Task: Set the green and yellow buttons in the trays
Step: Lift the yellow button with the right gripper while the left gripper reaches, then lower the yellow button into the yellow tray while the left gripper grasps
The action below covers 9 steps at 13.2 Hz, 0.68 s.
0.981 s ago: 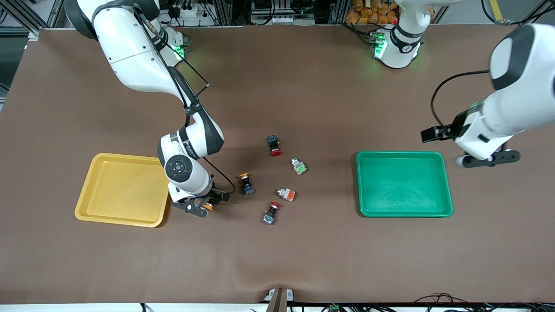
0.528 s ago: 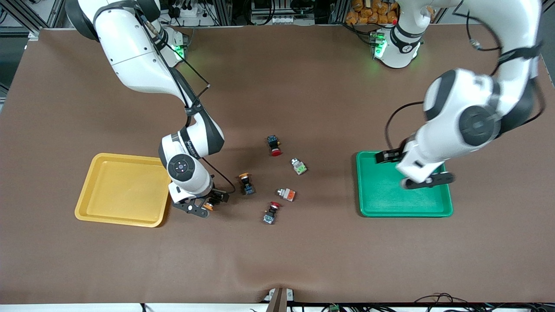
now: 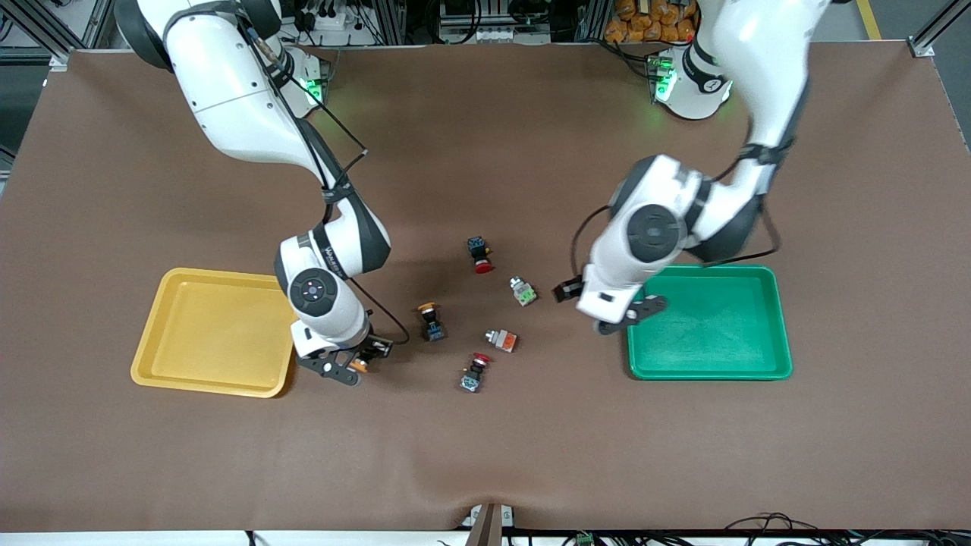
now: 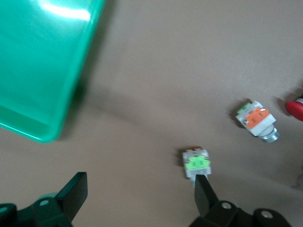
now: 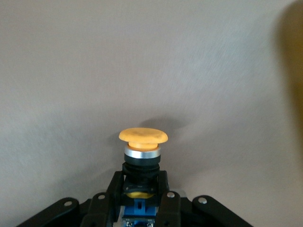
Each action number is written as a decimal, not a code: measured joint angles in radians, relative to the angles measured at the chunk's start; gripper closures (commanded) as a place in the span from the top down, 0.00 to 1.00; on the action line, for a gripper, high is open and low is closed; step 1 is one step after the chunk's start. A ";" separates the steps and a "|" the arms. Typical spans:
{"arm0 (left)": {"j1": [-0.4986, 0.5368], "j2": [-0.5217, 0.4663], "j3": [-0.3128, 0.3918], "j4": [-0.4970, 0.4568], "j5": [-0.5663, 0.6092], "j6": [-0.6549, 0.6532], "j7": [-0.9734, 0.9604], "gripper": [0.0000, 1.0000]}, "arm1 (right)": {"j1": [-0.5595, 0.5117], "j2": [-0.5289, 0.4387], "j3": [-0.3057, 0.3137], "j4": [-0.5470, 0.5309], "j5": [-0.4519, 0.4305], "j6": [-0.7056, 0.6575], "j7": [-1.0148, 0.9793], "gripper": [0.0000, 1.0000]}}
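Observation:
My right gripper [image 3: 350, 367] is shut on a yellow-capped button [image 5: 142, 142] by its black-and-blue body, right beside the yellow tray [image 3: 212, 331]; the orange-yellow cap [image 3: 356, 367] sticks out past the fingers [image 5: 163, 189]. A second yellow-capped button [image 3: 431, 320] lies on the table nearby. My left gripper [image 3: 630, 315] hangs open over the edge of the green tray [image 3: 713, 326] toward the middle of the table. In the left wrist view one fingertip [image 4: 203, 189] is next to the white button with a green block [image 4: 197, 163]. The white button with an orange block [image 4: 257, 120] lies apart.
Two red-capped switches lie among the buttons, one [image 3: 480, 255] farther from the front camera and one [image 3: 475, 374] nearer. The green-block button [image 3: 523, 291] and orange-block button [image 3: 501, 340] sit between them. Both trays hold nothing. Brown mat covers the table.
My right gripper has closed on the yellow-capped button beside the yellow tray. My left arm has swung across the green tray toward the buttons in the middle, still open.

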State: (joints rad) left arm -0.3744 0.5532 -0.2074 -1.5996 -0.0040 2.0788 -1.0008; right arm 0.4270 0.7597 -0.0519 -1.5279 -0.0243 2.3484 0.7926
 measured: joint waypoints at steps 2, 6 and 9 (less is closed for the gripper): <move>-0.040 0.051 0.001 0.010 0.000 0.049 -0.091 1.00 | -0.017 -0.050 -0.017 0.008 -0.002 -0.026 -0.015 0.00; -0.097 0.123 0.007 0.086 0.000 0.081 -0.228 1.00 | -0.150 -0.177 -0.027 0.014 -0.003 -0.174 -0.218 0.00; -0.118 0.155 0.010 0.104 0.004 0.128 -0.283 1.00 | -0.284 -0.207 -0.028 0.009 -0.004 -0.256 -0.402 0.19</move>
State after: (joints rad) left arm -0.4925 0.7078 -0.1972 -1.4955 0.0005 2.2068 -1.2834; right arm 0.1426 0.5525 -0.0801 -1.5187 -0.0281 2.0924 0.3901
